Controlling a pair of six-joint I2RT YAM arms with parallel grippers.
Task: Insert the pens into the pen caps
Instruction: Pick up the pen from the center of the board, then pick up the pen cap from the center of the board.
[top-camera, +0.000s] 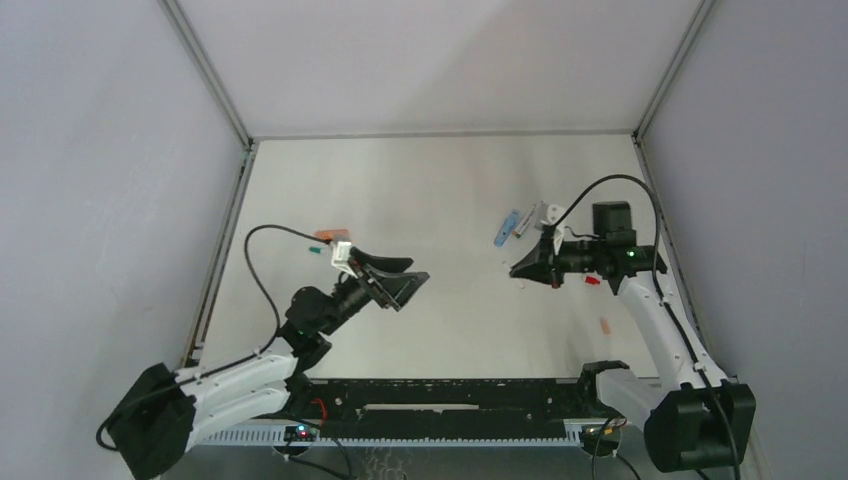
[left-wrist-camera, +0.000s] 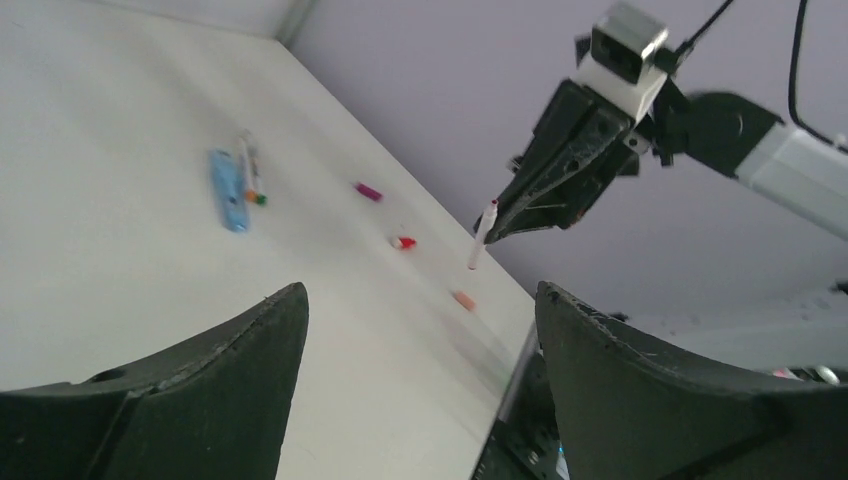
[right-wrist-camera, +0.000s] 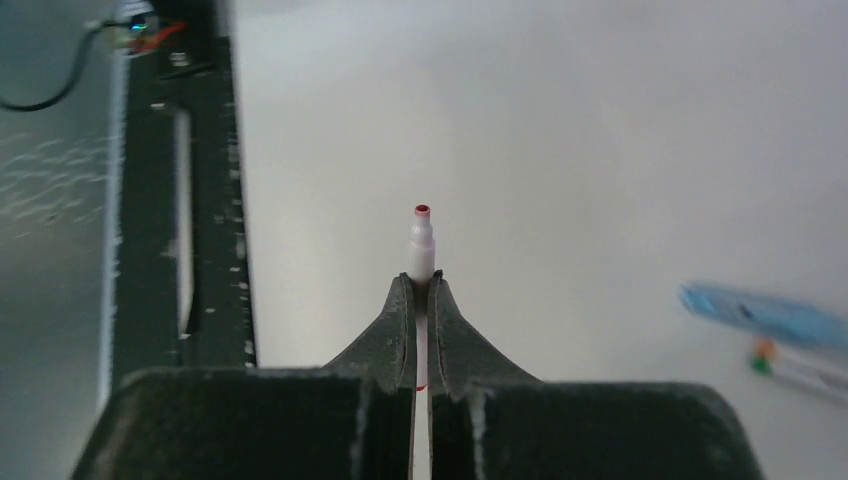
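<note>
Two small loose pieces lie far left on the white counter: a short orange plastic cap and a small teal plastic piece just beside it. Both sit close behind the left wrist. The teal one is too small to tell whether it is a cap or a pen end.

The left hand is raised and points toward the middle. It is released: its black fingers are wide apart with nothing between them.

The right hand faces it, well apart. It is clenched on the slim white plastic pen with a red tip. The fingers pinch the barrel and the tip end sticks out past the fingertips. The pen looks to be held off the counter, not resting on it.

Beyond that hand, a long light blue plastic cap lies flat on the counter. A thin pale pen with an orange-and-green end lies alongside it, very close; I cannot tell whether they touch.

Further right, three short caps are spread apart in a loose line running toward the near edge:
- a magenta plastic cap, seen only from the left wrist
- a small red plastic cap, by the right arm's forearm
- a salmon-orange plastic cap, nearest the arm bases

All three lie flat, and no hand is touching them.
</note>
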